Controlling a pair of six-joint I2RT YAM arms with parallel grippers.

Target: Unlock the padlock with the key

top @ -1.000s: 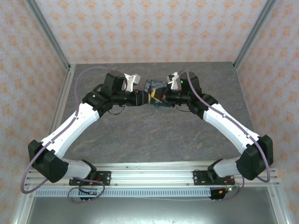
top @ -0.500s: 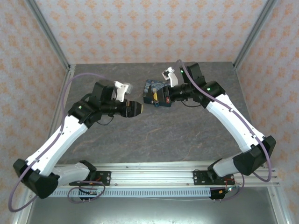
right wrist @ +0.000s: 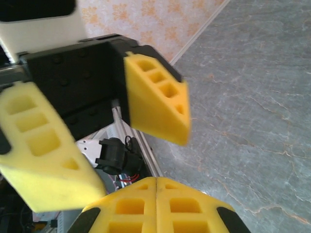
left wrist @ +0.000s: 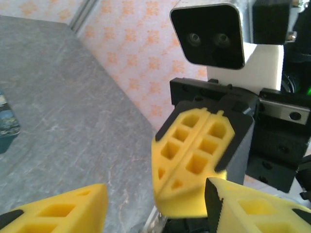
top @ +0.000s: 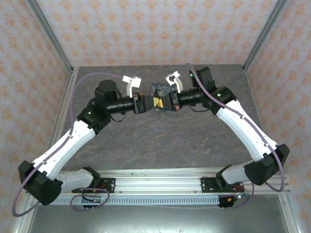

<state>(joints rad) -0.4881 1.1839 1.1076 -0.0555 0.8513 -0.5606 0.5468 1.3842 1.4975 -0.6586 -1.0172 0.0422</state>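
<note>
Half a second back the left arm stood drawn away, with open table between the two grippers; now it has swung in again, and the left gripper [top: 148,103] meets the right gripper [right wrist: 155,204] tip to tip above the grey, stone-patterned table [top: 146,141], as they were a second ago. The left gripper's yellow ribbed fingers [right wrist: 158,99] are spread well apart and hold nothing. They straddle the right gripper's fingertips, one on each side, and no contact is visible. The right gripper stays pressed fully closed, pad against pad, and I cannot tell whether a key is pinched between them: none shows in either wrist view. The tiny teal-blue padlock [top: 164,110] appears from above as a small blue patch just under the right gripper on its near side. It sits close in front of the dark-blue rectangular painted tin [top: 156,89] and is too small to show whether anything touches it. The return looks like another try at passing or re-seating something between the two grippers, so the lock itself probably remains unopened.
</note>
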